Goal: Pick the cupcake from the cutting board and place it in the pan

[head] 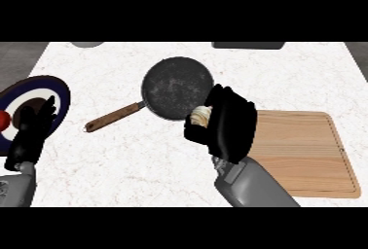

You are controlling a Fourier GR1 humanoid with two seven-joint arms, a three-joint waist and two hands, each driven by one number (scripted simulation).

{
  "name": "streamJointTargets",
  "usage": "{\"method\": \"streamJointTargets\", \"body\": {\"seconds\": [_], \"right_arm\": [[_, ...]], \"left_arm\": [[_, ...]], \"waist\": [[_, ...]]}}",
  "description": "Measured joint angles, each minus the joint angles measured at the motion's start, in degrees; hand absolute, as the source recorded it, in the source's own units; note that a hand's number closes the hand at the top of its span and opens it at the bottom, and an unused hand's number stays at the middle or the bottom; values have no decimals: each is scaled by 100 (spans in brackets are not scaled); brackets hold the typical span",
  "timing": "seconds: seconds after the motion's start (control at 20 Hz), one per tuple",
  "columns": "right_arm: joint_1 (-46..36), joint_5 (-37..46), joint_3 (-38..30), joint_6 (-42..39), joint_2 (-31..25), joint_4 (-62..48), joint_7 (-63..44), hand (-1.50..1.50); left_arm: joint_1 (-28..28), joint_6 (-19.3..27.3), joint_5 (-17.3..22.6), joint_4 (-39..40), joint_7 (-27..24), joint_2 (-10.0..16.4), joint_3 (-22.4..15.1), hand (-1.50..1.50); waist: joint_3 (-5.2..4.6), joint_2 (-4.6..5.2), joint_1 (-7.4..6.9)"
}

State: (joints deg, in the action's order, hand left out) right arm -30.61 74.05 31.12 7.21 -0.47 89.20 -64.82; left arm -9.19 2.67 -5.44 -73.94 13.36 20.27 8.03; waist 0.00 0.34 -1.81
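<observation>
Cupcake (201,115) in curled right robot hand (233,127), prob. over pan (173,85) edge.

Desk (302,73): white stone-look top with faint reddish-grey veining, filling most of the view. It widens toward the near side, and both side edges slant.

Left grey strip (20,58): plain, darker than the top, lying beyond the desk's left edge. Floor or lower surface, cannot tell.

Right grey strip (358,56): same tone, narrower, past the right edge.

Far edge, left of centre: pale rounded object (87,44), only its near rim in view.

Far edge, right of centre: dark flat-sided object (248,45), cut off by the view.

Light even and soft across the top.
</observation>
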Motion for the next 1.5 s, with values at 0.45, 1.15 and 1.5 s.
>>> {"method": "streamJointTargets", "body": {"seconds": [0.45,1.15,1.5], "right_arm": [[-1150,-1091,-1085,1429,13,-2255,615,150],[-2204,-3139,-1855,3426,33,-5201,2087,-150],[-2339,-4193,-2059,3887,38,-5708,2909,-150]], "left_arm": [[-74,-7,-65,-70,35,-54,-75,0],[-378,-95,-109,-107,134,-169,-234,0],[-581,-122,-158,-58,116,-236,-334,0]], "waist": [[4,59,-152],[19,211,-512],[26,276,-696]]}}
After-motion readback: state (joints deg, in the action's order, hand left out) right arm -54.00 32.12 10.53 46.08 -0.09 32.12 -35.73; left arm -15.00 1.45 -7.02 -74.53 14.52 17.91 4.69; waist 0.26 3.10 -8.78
